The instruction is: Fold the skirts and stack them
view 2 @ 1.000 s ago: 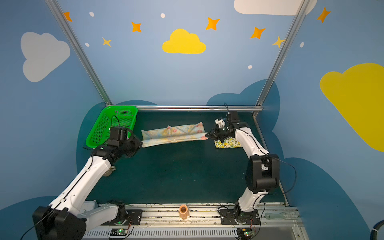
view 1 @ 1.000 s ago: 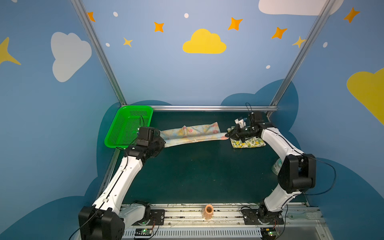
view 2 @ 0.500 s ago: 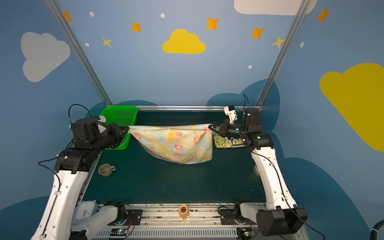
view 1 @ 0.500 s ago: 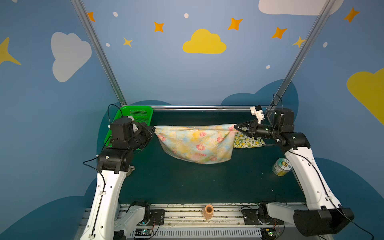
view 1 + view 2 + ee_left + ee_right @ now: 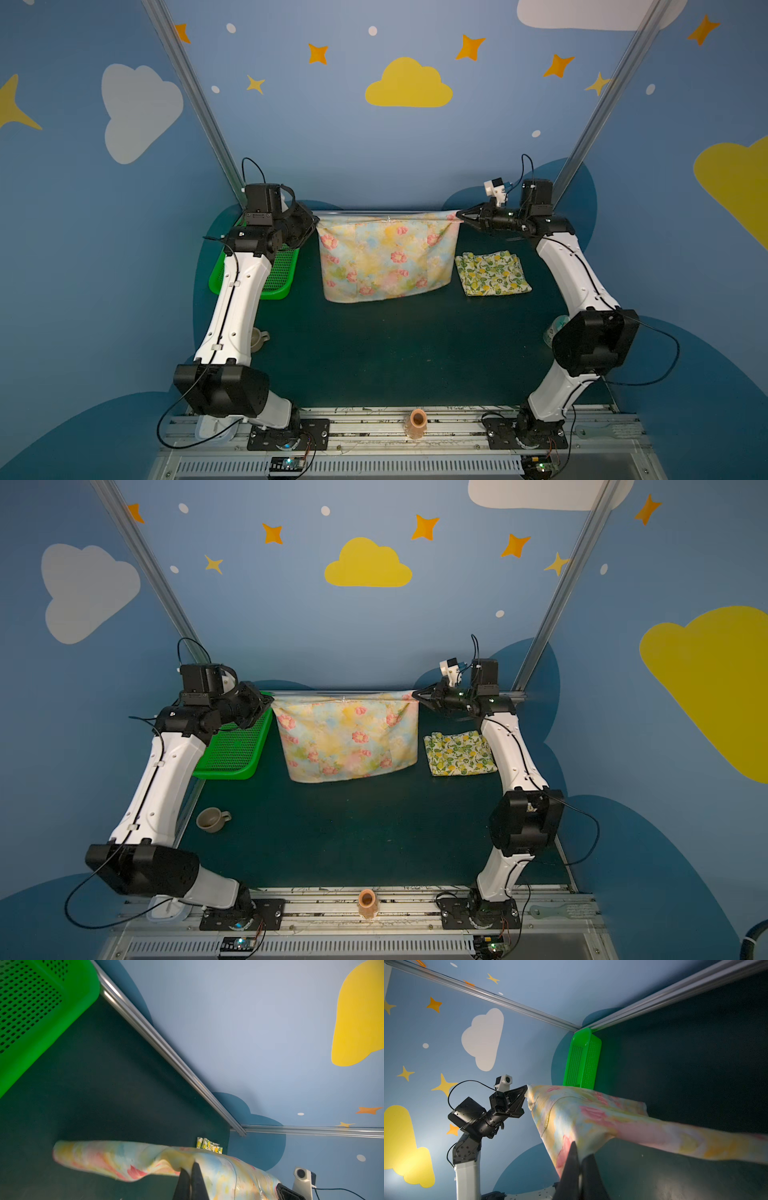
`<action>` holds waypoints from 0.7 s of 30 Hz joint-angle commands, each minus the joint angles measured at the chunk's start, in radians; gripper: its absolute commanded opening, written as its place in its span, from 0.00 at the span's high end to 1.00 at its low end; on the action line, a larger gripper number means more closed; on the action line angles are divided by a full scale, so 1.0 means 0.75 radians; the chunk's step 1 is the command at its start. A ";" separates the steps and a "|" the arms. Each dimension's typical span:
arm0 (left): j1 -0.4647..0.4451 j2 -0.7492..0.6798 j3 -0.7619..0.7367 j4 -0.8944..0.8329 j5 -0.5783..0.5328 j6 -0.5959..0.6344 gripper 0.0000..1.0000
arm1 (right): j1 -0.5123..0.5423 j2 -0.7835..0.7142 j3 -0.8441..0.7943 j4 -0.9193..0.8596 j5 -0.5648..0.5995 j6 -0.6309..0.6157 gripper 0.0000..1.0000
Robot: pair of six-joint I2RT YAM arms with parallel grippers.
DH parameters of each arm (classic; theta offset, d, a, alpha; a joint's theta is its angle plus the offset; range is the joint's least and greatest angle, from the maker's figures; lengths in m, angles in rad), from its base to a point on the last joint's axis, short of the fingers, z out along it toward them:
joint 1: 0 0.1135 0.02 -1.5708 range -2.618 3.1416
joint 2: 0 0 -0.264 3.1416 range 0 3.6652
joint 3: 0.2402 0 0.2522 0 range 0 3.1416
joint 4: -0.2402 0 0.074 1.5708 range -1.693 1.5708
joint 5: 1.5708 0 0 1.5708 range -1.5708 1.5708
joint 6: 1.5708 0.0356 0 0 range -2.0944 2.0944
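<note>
Task status: one of the two skirts is done. The lemon-print skirt [image 5: 492, 274] lies folded into a compact rectangle on the desk [image 5: 395, 353], at the far right beside the right arm, and no claw touches it. The floral skirt [image 5: 382, 257] is unfolded and hangs over the middle of the desk, stretched by its upper edge between the two arms. Whether its lower hem touches the desk cannot be told. The left claw [image 5: 314, 224] is clamped on the upper left corner of this skirt, and the right claw [image 5: 459, 216] is clamped on the upper right corner. Both wrist views show cloth pinched between narrow jaws. The green basket [image 5: 232, 754] stands at the far left, apart from both skirts. Judged remaining: lay the floral skirt flat on the desk, fold it to about the size of the lemon-print skirt, then set it on top to form the stack.
</note>
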 commanded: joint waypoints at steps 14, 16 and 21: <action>0.044 -0.435 -1.036 0.250 -0.062 -0.044 0.96 | 0.095 -0.232 -0.873 0.056 0.192 -0.220 1.00; 0.029 -0.497 -1.234 0.288 -0.078 -0.081 0.96 | 0.119 -0.223 -0.987 0.031 0.219 -0.223 1.00; -0.025 -0.622 -1.559 0.309 -0.081 -0.185 0.96 | 0.156 -0.124 -1.116 -0.101 0.255 -0.278 1.00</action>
